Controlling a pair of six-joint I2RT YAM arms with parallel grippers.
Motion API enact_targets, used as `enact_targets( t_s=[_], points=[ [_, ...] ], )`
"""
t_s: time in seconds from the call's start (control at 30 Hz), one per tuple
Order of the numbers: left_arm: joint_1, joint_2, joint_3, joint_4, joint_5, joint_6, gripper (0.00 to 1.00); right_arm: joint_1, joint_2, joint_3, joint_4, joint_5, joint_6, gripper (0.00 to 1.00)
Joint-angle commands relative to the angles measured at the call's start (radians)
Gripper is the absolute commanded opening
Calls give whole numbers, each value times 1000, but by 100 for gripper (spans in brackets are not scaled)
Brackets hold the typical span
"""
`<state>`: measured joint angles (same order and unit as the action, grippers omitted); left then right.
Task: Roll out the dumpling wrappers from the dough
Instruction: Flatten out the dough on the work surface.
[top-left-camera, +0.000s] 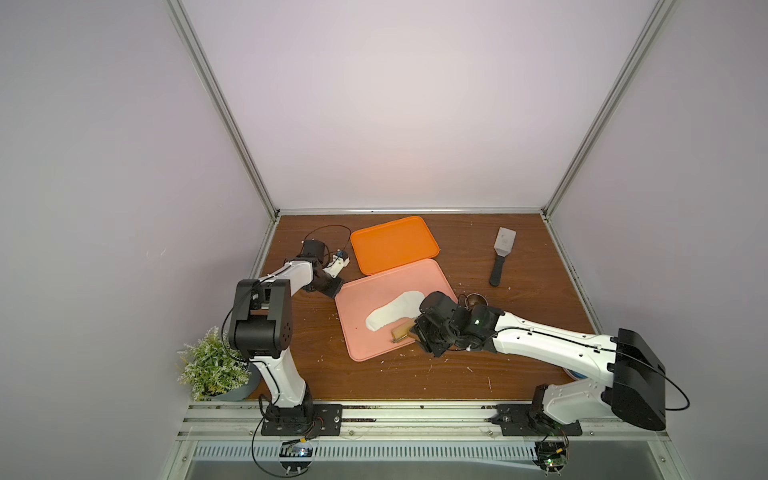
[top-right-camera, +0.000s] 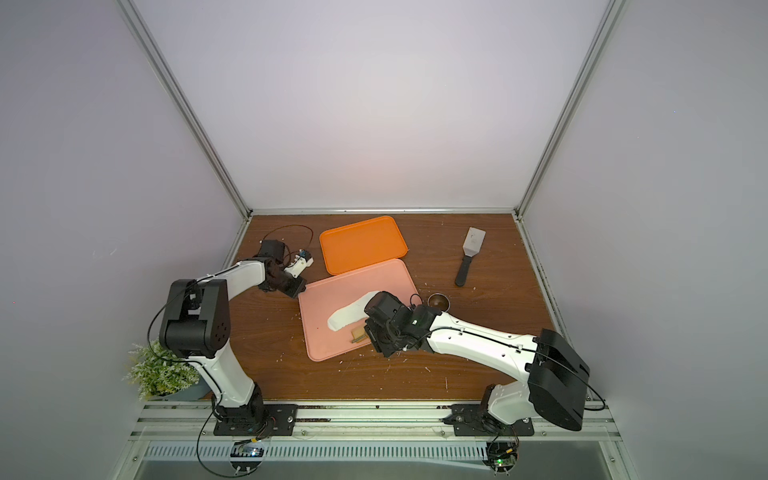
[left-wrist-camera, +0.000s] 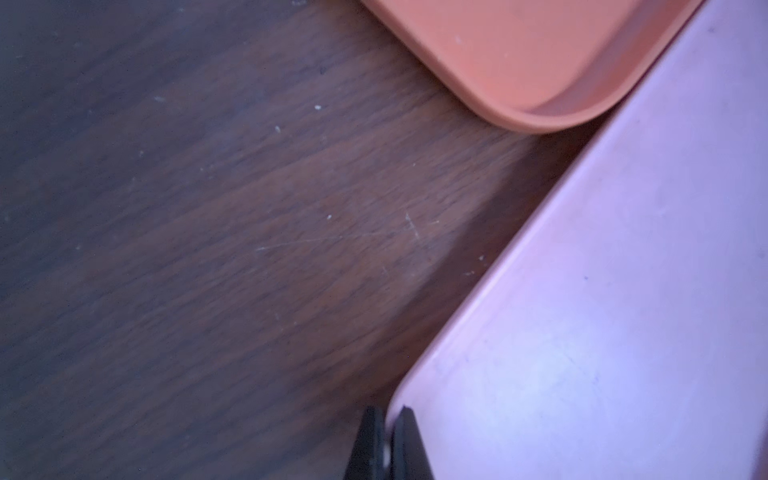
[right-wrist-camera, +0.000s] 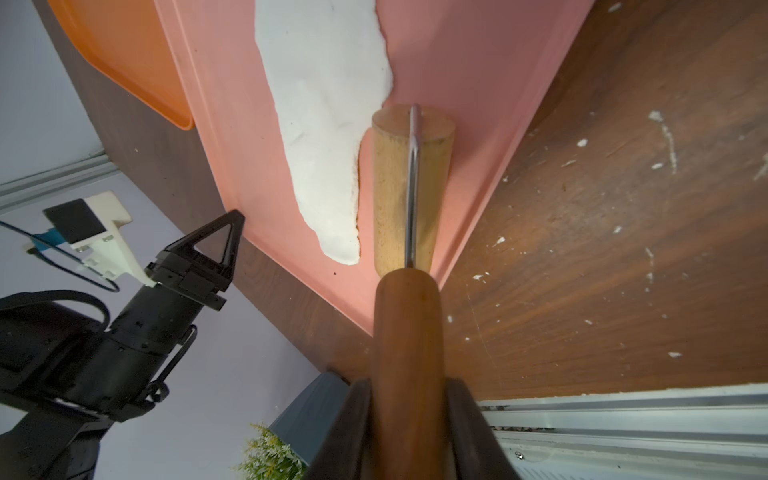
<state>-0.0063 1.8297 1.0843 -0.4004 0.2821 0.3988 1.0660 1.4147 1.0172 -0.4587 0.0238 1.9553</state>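
Dough sheet, long, white, lies beside the wooden roller clamped in your right end effector; left end effector pinches the pink plastic tray at its far-left corner.

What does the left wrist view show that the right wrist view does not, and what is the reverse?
Only the left wrist view shows the rim of the pink tray caught between both fingers of the left gripper. Only the right wrist view shows the dough sheet, the roller lying beside it on the tray, the right gripper shut on the roller's handle, and a plant. Both show the pink tray, the orange tray, the table and the left gripper.
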Motion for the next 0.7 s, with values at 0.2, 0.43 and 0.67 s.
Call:
enact_targets(
  t_s=[0.2,0.43,0.67],
  points=[
    [2,125,-76,-25,-124,-14,0,-26,91,211,-71,102,-151,0],
    [2,127,-75,-25,-121,-14,0,-67,190,280,20,67,-182,0],
    [2,131,-75,-26,-124,-14,0,-97,230,198,167,27,-166,0]
  ],
)
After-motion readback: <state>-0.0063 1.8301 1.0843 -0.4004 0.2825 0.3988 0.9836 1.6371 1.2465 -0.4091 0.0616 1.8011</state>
